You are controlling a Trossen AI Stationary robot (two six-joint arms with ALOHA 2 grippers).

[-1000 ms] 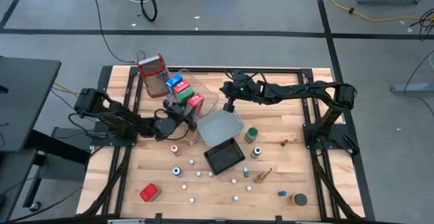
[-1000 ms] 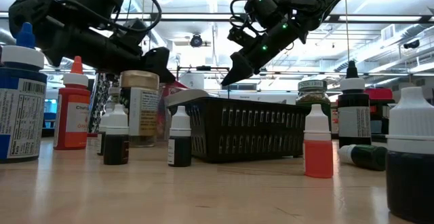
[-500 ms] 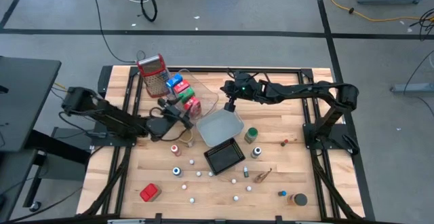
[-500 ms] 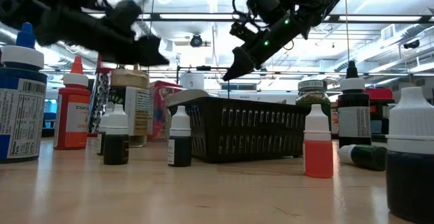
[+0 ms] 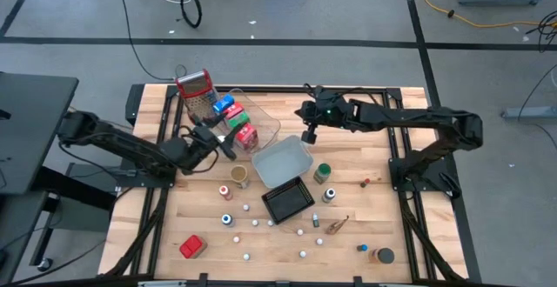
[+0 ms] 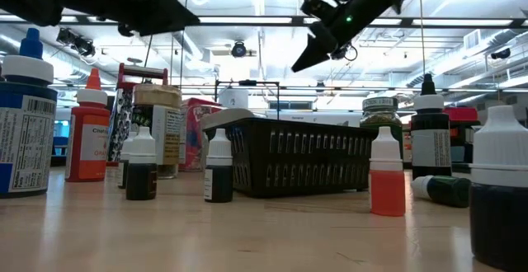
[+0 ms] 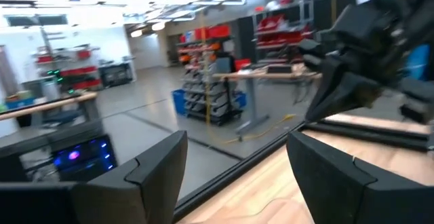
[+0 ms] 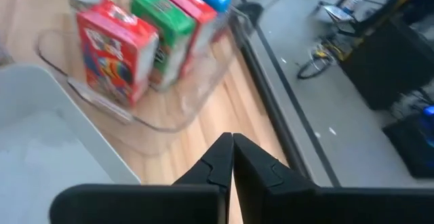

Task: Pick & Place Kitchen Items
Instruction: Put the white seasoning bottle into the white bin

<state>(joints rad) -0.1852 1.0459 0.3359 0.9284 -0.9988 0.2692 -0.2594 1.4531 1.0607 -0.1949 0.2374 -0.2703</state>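
A: Where's the brown jar [image 5: 238,176]?
B: Upright, just beside the grey tray [image 5: 280,163]. Likely light, rigid, slick; grasp its sides.
A: Grippers?
B: Left gripper [image 5: 223,141] wide, empty; right gripper [image 5: 307,136] closed, empty, above the table.

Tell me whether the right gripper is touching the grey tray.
Apart. The low view shows the right gripper shut, high above the table; the grey tray lies flat below.

Bright overhead lighting, soft shadows, left wrist view seemingly motion-blurred
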